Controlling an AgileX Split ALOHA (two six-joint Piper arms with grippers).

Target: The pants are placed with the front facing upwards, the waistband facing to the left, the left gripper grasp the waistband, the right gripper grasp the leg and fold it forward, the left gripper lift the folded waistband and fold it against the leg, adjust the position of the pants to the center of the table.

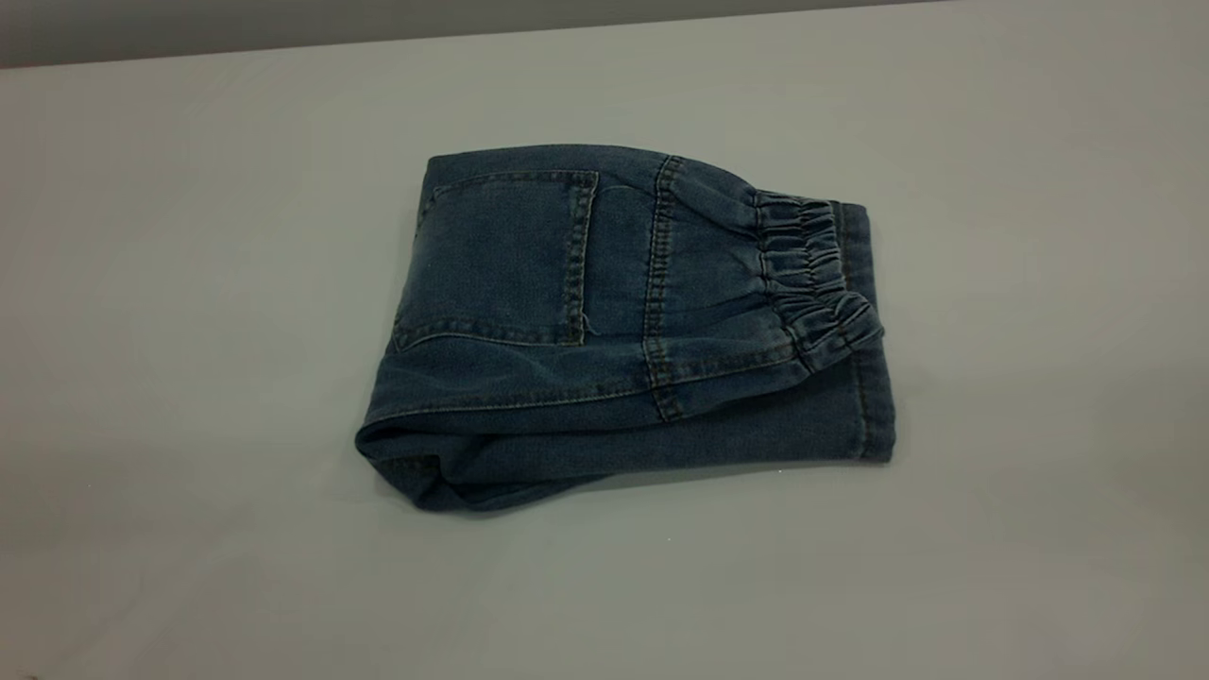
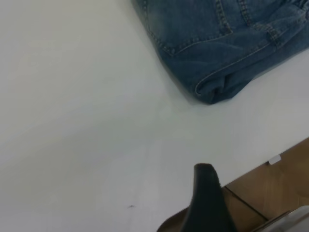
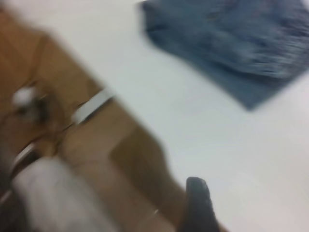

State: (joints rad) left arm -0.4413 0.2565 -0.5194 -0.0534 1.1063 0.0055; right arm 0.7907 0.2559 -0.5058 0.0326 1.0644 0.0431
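The denim pants (image 1: 604, 321) lie folded into a compact rectangle near the middle of the white table (image 1: 189, 283). Their back pocket (image 1: 501, 260) faces up. The ruched waistband (image 1: 812, 283) rests at the right end, on top of the leg (image 1: 756, 430), whose stitched hem (image 1: 874, 378) shows beside it. No gripper appears in the exterior view. In the left wrist view, the left gripper (image 2: 205, 193) hangs over the table's edge, well away from the pants (image 2: 227, 43) and holding nothing I can see. The right gripper (image 3: 198, 203), blurred, is likewise far from the pants (image 3: 231, 43).
Bare white tabletop surrounds the pants on every side. Beyond the table's edge lies a wooden floor (image 2: 275, 188), also visible as brown floor (image 3: 72, 145) in the right wrist view. The dark far edge of the table (image 1: 283, 28) runs along the back.
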